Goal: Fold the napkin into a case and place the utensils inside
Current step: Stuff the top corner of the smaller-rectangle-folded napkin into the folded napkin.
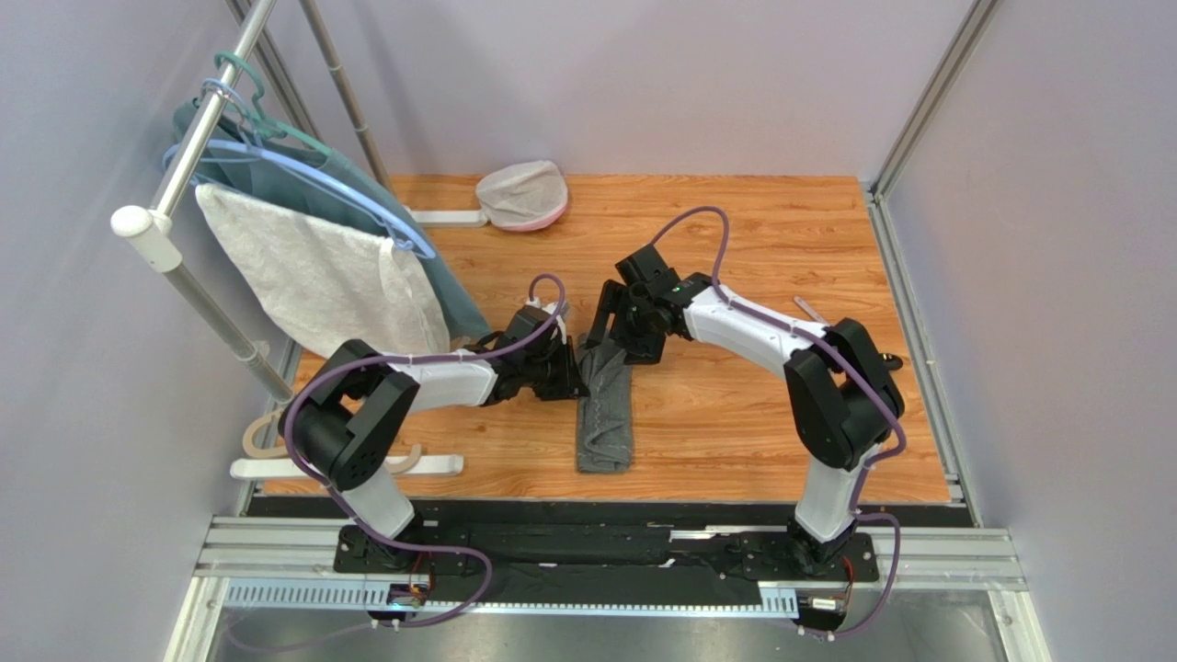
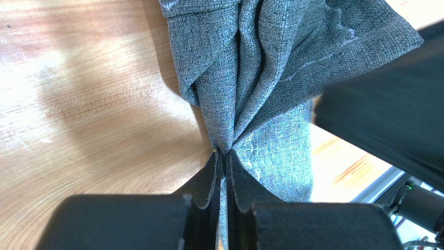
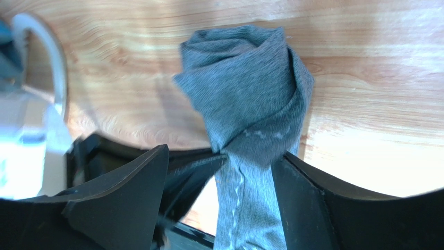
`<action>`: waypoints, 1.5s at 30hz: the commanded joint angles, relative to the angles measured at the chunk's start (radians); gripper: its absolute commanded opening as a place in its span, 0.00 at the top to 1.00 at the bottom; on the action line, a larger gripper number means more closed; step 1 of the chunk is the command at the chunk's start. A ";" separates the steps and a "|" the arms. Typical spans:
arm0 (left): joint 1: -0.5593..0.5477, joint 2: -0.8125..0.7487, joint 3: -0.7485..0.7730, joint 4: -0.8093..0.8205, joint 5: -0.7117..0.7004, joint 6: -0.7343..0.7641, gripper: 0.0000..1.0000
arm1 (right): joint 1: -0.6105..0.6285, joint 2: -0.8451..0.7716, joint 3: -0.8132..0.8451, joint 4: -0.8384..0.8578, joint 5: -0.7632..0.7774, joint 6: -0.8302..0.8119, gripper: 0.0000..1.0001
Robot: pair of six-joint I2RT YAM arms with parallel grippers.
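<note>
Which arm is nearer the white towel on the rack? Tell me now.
Left. The left arm lies close beside the white towel, by its lower edge; the right arm is on the far side of the napkin from it.

A white towel [image 1: 325, 283] and teal garment [image 1: 445, 283] hang left; a pale cap [image 1: 522, 193] lies on the table [image 1: 746, 248].

I am viewing the napkin [image 1: 605, 414], a dark grey woven cloth, lying folded into a narrow strip along the middle of the wooden counter [image 1: 746, 414], its length running away from me. Its far end is bunching into deep gathered folds, with a thin pale stitched line showing. The left gripper [image 2: 222, 155] is pinching that gathered end, jaws closed on the fabric. A slim silver utensil [image 1: 807, 306] is lying well off to the right, apart from the cloth.
</note>
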 commanded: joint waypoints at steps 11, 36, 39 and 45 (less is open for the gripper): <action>0.004 0.017 -0.041 -0.012 -0.051 -0.006 0.96 | -0.024 -0.030 -0.047 0.082 -0.060 -0.202 0.30; 0.004 0.023 -0.043 0.006 -0.025 -0.006 0.97 | 0.022 0.123 0.140 0.104 -0.020 -0.291 0.78; 0.002 0.020 -0.047 0.004 -0.027 -0.011 0.98 | 0.022 0.136 0.147 0.113 -0.026 -0.312 0.71; 0.001 0.009 -0.056 0.015 -0.028 -0.015 0.98 | 0.025 0.142 0.117 0.182 -0.023 -0.343 0.65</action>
